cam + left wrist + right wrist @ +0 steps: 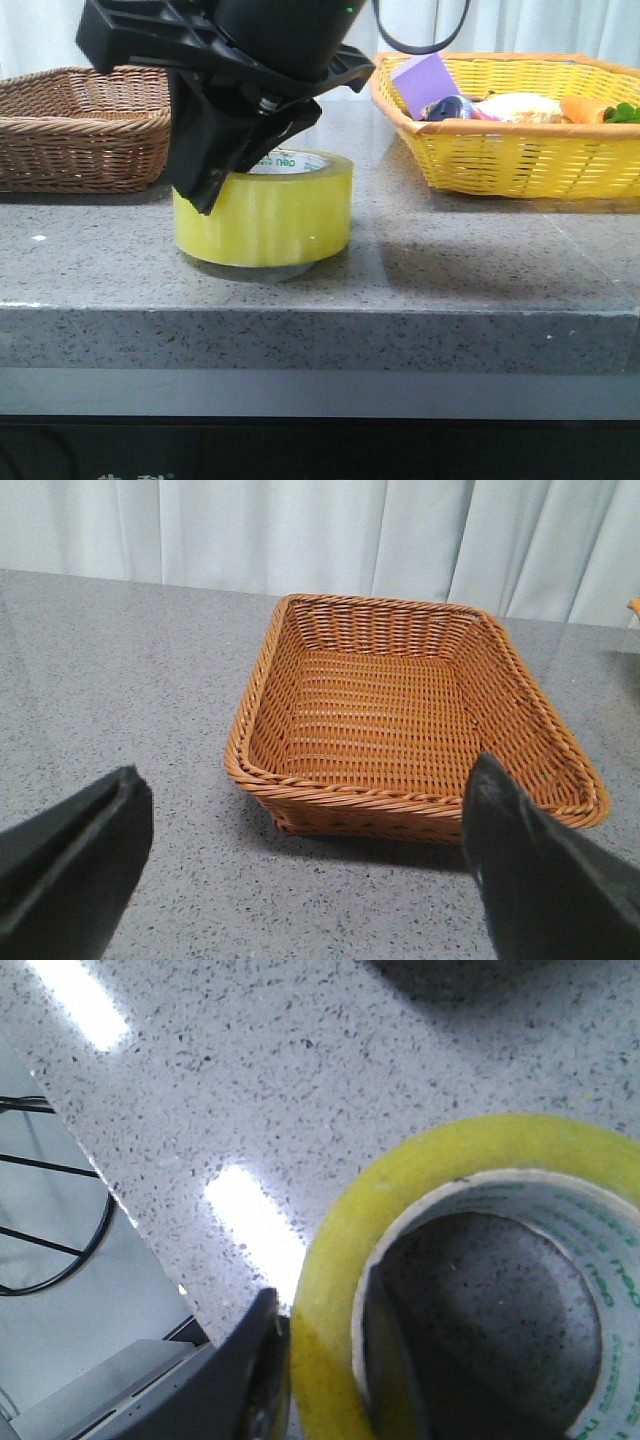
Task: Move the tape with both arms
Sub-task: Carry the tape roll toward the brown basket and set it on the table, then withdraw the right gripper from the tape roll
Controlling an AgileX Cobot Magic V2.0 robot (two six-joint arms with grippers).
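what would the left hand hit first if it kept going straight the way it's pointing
Probably the brown wicker basket. In the left wrist view it sits directly ahead of the open left hand, framed between the two black fingers, with only bare grey countertop in between. Depth is hard to judge, so the hand could meet the counter first.

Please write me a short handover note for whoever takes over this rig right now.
Right gripper: at the tape, one finger outside the roll's wall and one inside the core; grip tightness unclear.
Left gripper: open, empty, facing the empty brown basket.
Tape: flat on the stone table, between the brown basket and the yellow basket.
Done: right arm has reached the tape.
Left: lift it, hand it to the left arm, set it down.
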